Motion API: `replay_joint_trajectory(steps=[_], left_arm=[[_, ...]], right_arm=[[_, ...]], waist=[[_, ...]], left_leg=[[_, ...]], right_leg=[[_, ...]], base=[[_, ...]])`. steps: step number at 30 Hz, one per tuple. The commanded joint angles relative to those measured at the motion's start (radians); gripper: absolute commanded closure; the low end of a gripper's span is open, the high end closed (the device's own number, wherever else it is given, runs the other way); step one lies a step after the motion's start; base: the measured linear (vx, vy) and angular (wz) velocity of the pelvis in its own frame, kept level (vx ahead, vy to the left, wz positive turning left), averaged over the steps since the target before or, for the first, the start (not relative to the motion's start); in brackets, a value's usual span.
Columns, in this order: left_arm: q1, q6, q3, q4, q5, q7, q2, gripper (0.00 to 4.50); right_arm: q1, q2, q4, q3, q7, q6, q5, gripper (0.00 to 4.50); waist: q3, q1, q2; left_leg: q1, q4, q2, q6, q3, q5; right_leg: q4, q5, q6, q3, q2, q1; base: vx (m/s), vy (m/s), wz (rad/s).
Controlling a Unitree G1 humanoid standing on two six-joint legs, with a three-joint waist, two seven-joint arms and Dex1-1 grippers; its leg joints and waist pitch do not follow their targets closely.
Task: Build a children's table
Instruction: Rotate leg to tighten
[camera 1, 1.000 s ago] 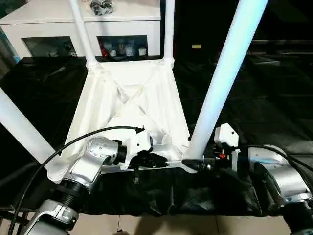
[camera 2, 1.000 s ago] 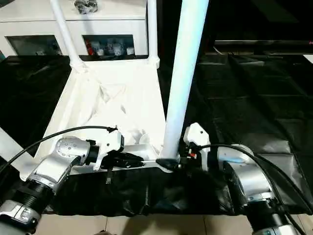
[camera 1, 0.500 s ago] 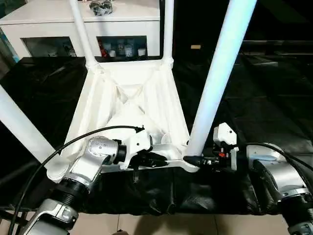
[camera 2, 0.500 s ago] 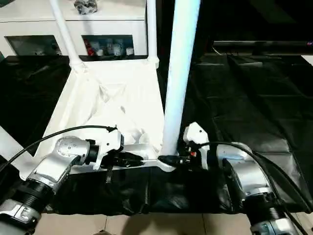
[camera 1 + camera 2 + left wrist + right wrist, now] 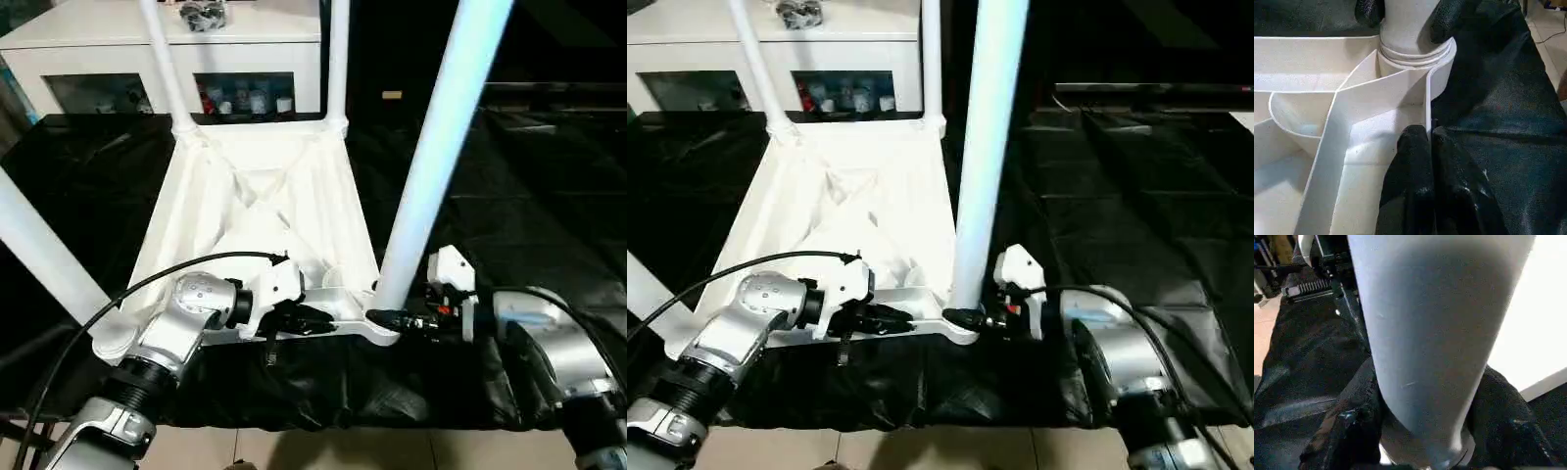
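Lying upside down on the black desk cover (image 5: pixel 529 186), the white tabletop (image 5: pixel 265 211) has all four legs standing up in its corner sockets. The right gripper (image 5: pixel 965 318) has its fingers (image 5: pixel 1347 431) pinching the bottom of the near right leg (image 5: pixel 431 147). The left gripper (image 5: pixel 318 318) has its fingers (image 5: pixel 1415 186) pressed together on the tabletop's near edge wall.

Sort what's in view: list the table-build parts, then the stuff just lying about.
Job: tabletop; near-right leg in right gripper; other three legs; left gripper pinching the tabletop's edge.
Lying about: white cabinet; black cover.
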Motion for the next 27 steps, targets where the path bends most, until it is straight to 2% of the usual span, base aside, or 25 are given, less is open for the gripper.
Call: replay_joint_trajectory(steps=[1, 3, 4, 5, 6, 7, 9, 10, 11, 12, 13, 14, 15, 16, 17, 18, 19, 20, 21, 23, 24, 26, 27], left_arm=[[0.000, 0.007, -0.016, -0.003, 0.027, 0.054, -0.016, 4.50], [-0.003, 0.022, -0.008, 0.005, 0.041, 0.112, -0.036, 4.50], [-0.007, 0.027, -0.005, 0.010, 0.046, 0.137, -0.050, 4.50], [-0.007, 0.027, -0.005, 0.010, 0.046, 0.137, -0.050, 4.50], [-0.020, 0.041, -0.002, 0.021, 0.063, 0.213, -0.094, 4.50], [-0.025, 0.051, -0.007, 0.022, 0.067, 0.247, -0.128, 4.50], [-0.031, 0.067, -0.013, 0.023, 0.070, 0.284, -0.169, 4.50], [-0.037, 0.084, -0.022, 0.027, 0.075, 0.319, -0.212, 4.50], [-0.042, 0.092, -0.027, 0.031, 0.079, 0.337, -0.233, 4.50], [-0.050, 0.101, -0.030, 0.041, 0.083, 0.361, -0.258, 4.50], [-0.065, 0.111, -0.029, 0.060, 0.091, 0.400, -0.285, 4.50], [-0.065, 0.111, -0.029, 0.060, 0.091, 0.400, -0.285, 4.50], [-0.083, 0.107, -0.020, 0.081, 0.105, 0.431, -0.291, 4.50], [-0.085, 0.106, -0.019, 0.083, 0.106, 0.433, -0.291, 4.50], [-0.090, 0.103, -0.015, 0.089, 0.110, 0.438, -0.290, 4.50], [-0.096, 0.099, -0.004, 0.094, 0.111, 0.437, -0.282, 4.50], [-0.098, 0.094, 0.003, 0.095, 0.110, 0.428, -0.271, 4.50], [-0.096, 0.083, 0.007, 0.089, 0.107, 0.405, -0.256, 4.50], [-0.092, 0.076, 0.011, 0.082, 0.104, 0.383, -0.239, 4.50], [-0.082, 0.054, 0.015, 0.069, 0.088, 0.326, -0.206, 4.50], [-0.078, 0.056, 0.017, 0.064, 0.084, 0.303, -0.186, 4.50], [-0.073, 0.048, 0.016, 0.057, 0.079, 0.275, -0.164, 4.50], [-0.068, 0.047, 0.016, 0.049, 0.073, 0.247, -0.143, 4.50]], right_arm=[[0.035, 0.029, -0.008, 0.038, -0.006, 0.037, 0.015, 2.47], [0.053, 0.061, -0.003, 0.037, -0.081, 0.042, -0.010, 2.49], [0.060, 0.088, 0.008, 0.032, -0.141, 0.037, -0.030, 2.49], [0.060, 0.088, 0.008, 0.032, -0.141, 0.037, -0.030, 2.49], [0.070, 0.159, 0.022, 0.018, -0.271, 0.073, -0.051, 2.50], [0.075, 0.209, 0.027, 0.014, -0.346, 0.085, -0.062, 2.50], [0.077, 0.267, 0.031, 0.016, -0.426, 0.093, -0.077, 2.51], [0.067, 0.330, 0.045, 0.020, -0.513, 0.096, -0.099, 2.51], [0.058, 0.363, 0.055, 0.022, -0.560, 0.099, -0.112, 2.51], [0.043, 0.400, 0.068, 0.024, -0.605, 0.102, -0.121, 2.51], [0.013, 0.454, 0.093, 0.016, -0.660, 0.100, -0.118, 2.51], [0.013, 0.454, 0.093, 0.016, -0.660, 0.100, -0.118, 2.51], [-0.014, 0.476, 0.116, 0.008, -0.709, 0.085, -0.136, 2.51], [-0.017, 0.477, 0.119, 0.007, -0.713, 0.083, -0.138, 2.51], [-0.025, 0.480, 0.126, 0.003, -0.725, 0.076, -0.147, 2.51], [-0.035, 0.481, 0.135, -0.018, -0.731, 0.076, -0.139, 2.51], [-0.039, 0.476, 0.137, -0.035, -0.731, 0.075, -0.131, 1.95], [-0.038, 0.467, 0.129, -0.051, -0.718, 0.081, -0.119, 1.81], [-0.032, 0.450, 0.118, -0.057, -0.690, 0.082, -0.110, 1.81], [-0.020, 0.409, 0.100, -0.058, -0.644, 0.076, -0.116, 1.76], [-0.013, 0.380, 0.091, -0.054, -0.607, 0.071, -0.116, 1.45], [-0.010, 0.348, 0.086, -0.048, -0.577, 0.059, -0.122, 1.38], [-0.009, 0.316, 0.081, -0.045, -0.537, 0.054, -0.118, 1.38]], waist=[[-0.045, -0.005, -0.017], [-0.037, -0.007, -0.018], [-0.031, -0.008, -0.020], [-0.029, -0.010, -0.020], [-0.025, -0.015, -0.022], [-0.021, -0.020, -0.024], [-0.018, -0.031, -0.025], [-0.015, -0.040, -0.026], [-0.017, -0.048, -0.023], [-0.018, -0.054, -0.017], [-0.017, -0.060, -0.016], [-0.016, -0.072, -0.018], [-0.017, -0.074, -0.010], [-0.018, -0.083, -0.009], [-0.017, -0.086, -0.003], [-0.018, -0.094, 0.002], [-0.017, -0.094, 0.005], [-0.016, -0.095, 0.003], [-0.025, -0.094, 0.004], [-0.025, -0.086, -0.001], [-0.028, -0.085, -0.001], [-0.030, -0.079, -0.004], [-0.032, -0.076, -0.005]], left_leg=[[0.004, -0.068, 0.006, 0.074, 0.013, -0.225], [0.004, -0.075, 0.006, 0.059, 0.012, -0.266], [0.011, -0.078, 0.006, 0.046, 0.012, -0.314], [0.011, -0.080, 0.005, 0.037, 0.011, -0.335], [0.010, -0.086, 0.004, 0.019, 0.006, -0.369], [0.012, -0.089, 0.001, 0.002, 0.005, -0.398], [0.018, -0.092, 0.000, -0.017, -0.003, -0.439], [0.012, -0.098, -0.003, -0.021, -0.010, -0.465], [0.010, -0.099, -0.007, -0.028, -0.013, -0.473], [0.015, -0.101, -0.009, -0.031, -0.019, -0.494], [0.015, -0.103, -0.008, -0.031, -0.021, -0.508], [0.015, -0.104, -0.012, -0.029, -0.025, -0.536], [0.018, -0.104, -0.013, -0.029, -0.028, -0.551], [0.020, -0.105, -0.012, -0.022, -0.033, -0.575], [0.024, -0.108, -0.009, -0.013, -0.035, -0.599], [0.025, -0.113, -0.006, -0.006, -0.038, -0.622], [0.027, -0.114, -0.005, -0.005, -0.039, -0.632], [0.031, -0.116, -0.003, -0.001, -0.037, -0.641], [0.033, -0.113, -0.003, 0.001, -0.035, -0.628], [0.021, -0.115, -0.003, 0.013, -0.029, -0.571], [0.020, -0.114, -0.001, 0.013, -0.027, -0.555], [0.013, -0.114, -0.001, 0.018, -0.021, -0.498], [0.013, -0.111, 0.000, 0.024, -0.016, -0.461]], right_leg=[[-0.069, -0.156, -0.247, 0.011, -0.017, 0.041], [-0.076, -0.231, -0.227, 0.011, -0.017, 0.038], [-0.086, -0.305, -0.209, 0.013, -0.017, 0.029], [-0.089, -0.345, -0.197, 0.013, -0.017, 0.029], [-0.094, -0.416, -0.170, 0.011, -0.018, 0.028], [-0.103, -0.489, -0.138, 0.010, -0.017, 0.020], [-0.115, -0.574, -0.100, 0.008, -0.020, 0.015], [-0.118, -0.613, -0.075, 0.001, -0.019, 0.019], [-0.124, -0.643, -0.054, -0.003, -0.020, 0.020], [-0.131, -0.666, -0.043, -0.009, -0.021, 0.019], [-0.134, -0.662, -0.043, -0.011, -0.021, 0.019], [-0.138, -0.674, -0.038, -0.018, -0.017, 0.018], [-0.142, -0.680, -0.036, -0.022, -0.017, 0.019], [-0.148, -0.663, -0.040, -0.028, -0.018, 0.022], [-0.152, -0.632, -0.054, -0.035, -0.018, 0.023], [-0.155, -0.588, -0.073, -0.044, -0.021, 0.030], [-0.156, -0.572, -0.080, -0.046, -0.020, 0.031], [-0.159, -0.548, -0.094, -0.047, -0.021, 0.031], [-0.156, -0.531, -0.103, -0.045, -0.024, 0.035], [-0.149, -0.495, -0.127, -0.033, -0.030, 0.038], [-0.145, -0.476, -0.137, -0.029, -0.031, 0.038], [-0.135, -0.418, -0.160, -0.023, -0.031, 0.044], [-0.132, -0.398, -0.172, -0.018, -0.033, 0.042]], base=[[0.000, 0.000, 0.00], [0.000, 0.000, 0.00], [0.000, 0.000, 0.00], [0.000, 0.000, 0.00], [-0.053, -0.007, -0.02], [-0.053, -0.007, -0.02], [0.000, 0.000, 0.00], [0.000, 0.000, 0.00], [-0.054, 0.020, -0.14], [0.000, 0.000, 0.00], [0.000, 0.000, 0.00], [0.000, 0.000, 0.00], [-0.054, 0.032, -0.13], [-0.054, 0.032, -0.13], [0.000, 0.000, 0.00], [0.000, 0.000, 0.00], [0.000, 0.000, 0.00], [0.000, 0.000, 0.00], [0.000, 0.000, 0.00], [0.000, 0.000, 0.00], [0.000, 0.000, 0.00], [0.000, 0.000, 0.00], [0.000, 0.000, 0.00]])
